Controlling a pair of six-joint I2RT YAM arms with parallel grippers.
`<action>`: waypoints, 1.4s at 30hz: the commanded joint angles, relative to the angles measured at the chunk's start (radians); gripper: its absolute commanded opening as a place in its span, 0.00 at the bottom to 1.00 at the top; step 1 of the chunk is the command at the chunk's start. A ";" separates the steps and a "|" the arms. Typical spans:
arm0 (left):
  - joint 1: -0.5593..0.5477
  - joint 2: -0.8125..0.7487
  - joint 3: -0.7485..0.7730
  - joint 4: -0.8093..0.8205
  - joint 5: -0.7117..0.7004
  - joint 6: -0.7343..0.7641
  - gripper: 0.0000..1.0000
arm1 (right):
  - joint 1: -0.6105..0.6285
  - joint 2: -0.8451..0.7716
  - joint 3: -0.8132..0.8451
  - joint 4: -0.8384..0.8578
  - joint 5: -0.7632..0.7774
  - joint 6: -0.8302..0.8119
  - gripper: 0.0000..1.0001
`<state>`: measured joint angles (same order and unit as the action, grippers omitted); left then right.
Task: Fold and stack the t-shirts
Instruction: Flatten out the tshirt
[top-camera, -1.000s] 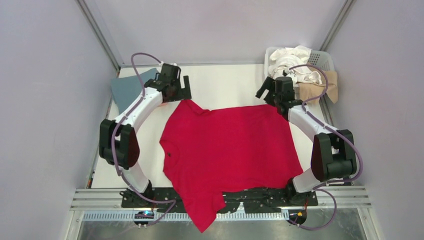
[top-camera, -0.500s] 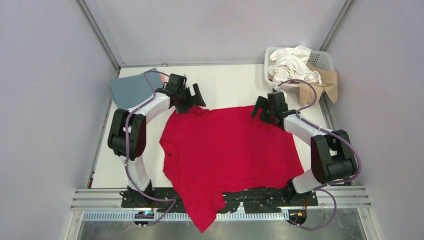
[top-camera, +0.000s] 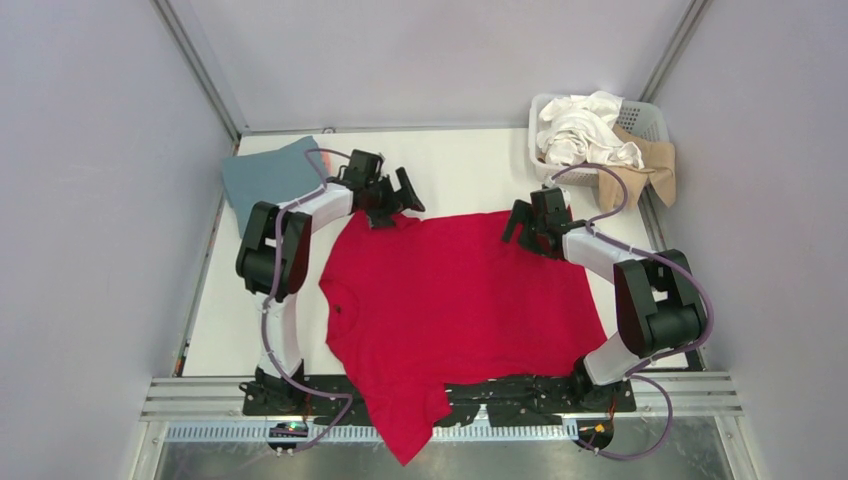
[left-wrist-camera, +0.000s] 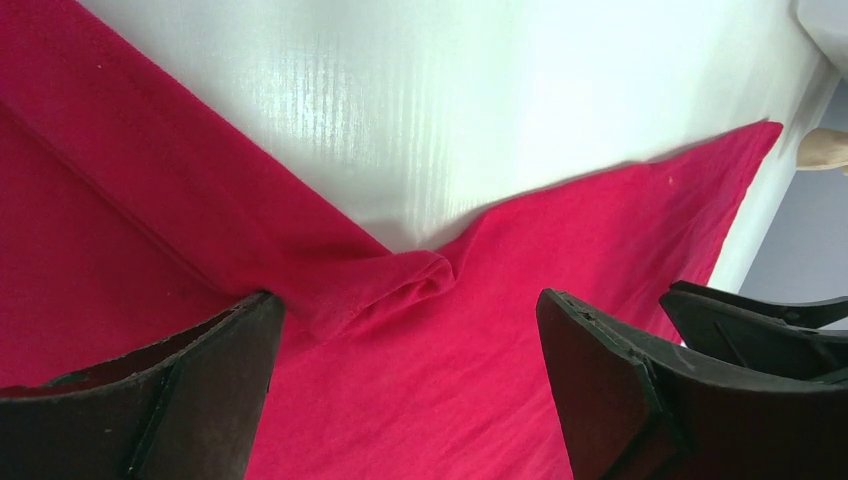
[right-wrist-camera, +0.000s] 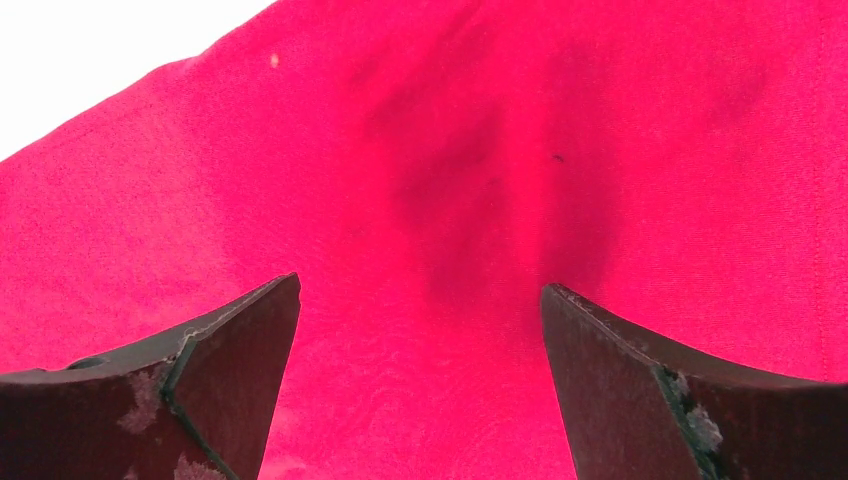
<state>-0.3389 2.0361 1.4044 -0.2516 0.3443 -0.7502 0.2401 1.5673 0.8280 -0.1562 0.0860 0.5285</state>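
Note:
A bright red t-shirt (top-camera: 455, 300) lies spread flat on the white table, its near sleeve hanging over the front rail. My left gripper (top-camera: 392, 208) is open at the shirt's far left sleeve; the wrist view shows red cloth (left-wrist-camera: 420, 400) and a small bunched fold (left-wrist-camera: 415, 275) between the jaws. My right gripper (top-camera: 525, 228) is open over the shirt's far right corner, with red cloth (right-wrist-camera: 420, 300) filling its view. A folded teal-blue t-shirt (top-camera: 265, 175) lies at the far left. White (top-camera: 580, 125) and tan (top-camera: 640, 175) t-shirts sit in the basket.
A white slotted plastic basket (top-camera: 650, 115) stands at the far right corner. Grey walls close in on both sides. A metal rail (top-camera: 200, 395) runs along the near edge by the arm bases.
Both grippers have come down and inward from above the table's far part onto the red shirt's far edge. The shirt has not moved.

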 joint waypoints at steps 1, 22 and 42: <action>-0.003 0.007 0.037 0.049 0.025 -0.011 0.99 | 0.001 0.005 0.016 0.012 0.042 -0.008 0.95; -0.018 0.536 0.905 0.096 0.109 -0.286 1.00 | 0.001 0.011 0.025 0.003 0.078 -0.030 0.95; -0.106 -0.629 -0.304 -0.292 -0.452 0.124 1.00 | 0.001 -0.175 -0.001 -0.115 0.166 -0.065 0.95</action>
<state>-0.4587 1.4303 1.2770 -0.4557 -0.0036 -0.6453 0.2401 1.4548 0.8433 -0.2562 0.2375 0.4656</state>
